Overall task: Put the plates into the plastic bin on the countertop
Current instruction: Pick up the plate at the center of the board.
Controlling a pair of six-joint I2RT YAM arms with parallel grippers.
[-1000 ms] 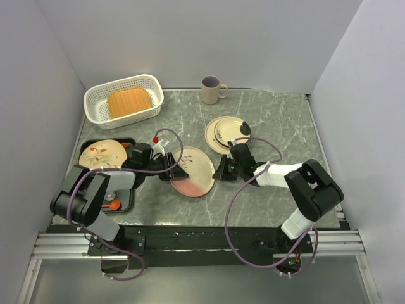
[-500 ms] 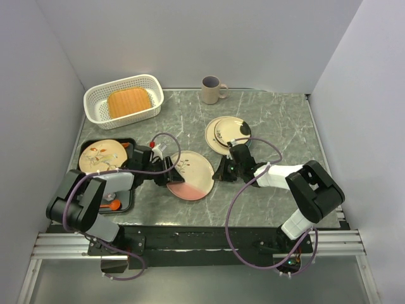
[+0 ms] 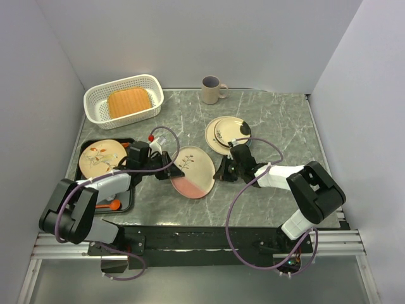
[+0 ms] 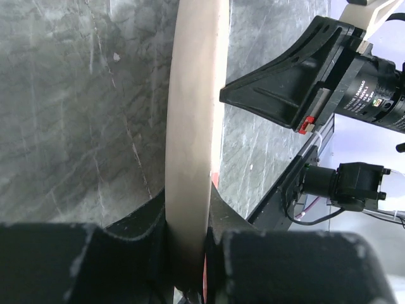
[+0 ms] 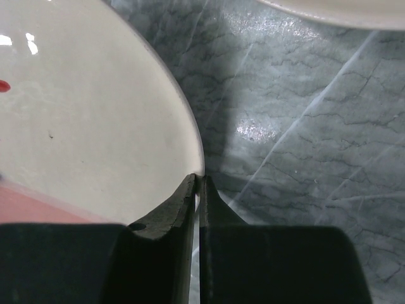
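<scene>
Bench (image 3: 278, 126): grey-green marble slab, takes up most of the top view. Plastic bin (image 3: 95, 104), white lattice, sits at the far-left corner, and we see one tan-orange rectangular pad (image 3: 129, 102) lying flat inside it. Black tray (image 3: 126, 197) is at near left, close in front of the bin. It carries a cream floral plate (image 3: 101, 155), with some orange utensils (image 3: 112, 204) beside that. Half-pink twig plate (image 3: 193, 171) is mid-bench, outside the bin, between the two arms, pink half toward us. It's lifted at its left edge. A stack of cream plates (image 3: 221, 134) is just behind the right arm's wrist, smaller plate on top. Beige mug (image 3: 211, 89) stands upright at the far edge, handle to the right. Left pincer (image 4: 186, 215) is grasping the half-pink twig plate's left rim. In the wrist view we see the rim edge-on, pinched between both pads. Right pincer (image 5: 199, 183) is clenched with nothing in it, fingers pressed together, tips touching that plate's right rim down on the marble.
</scene>
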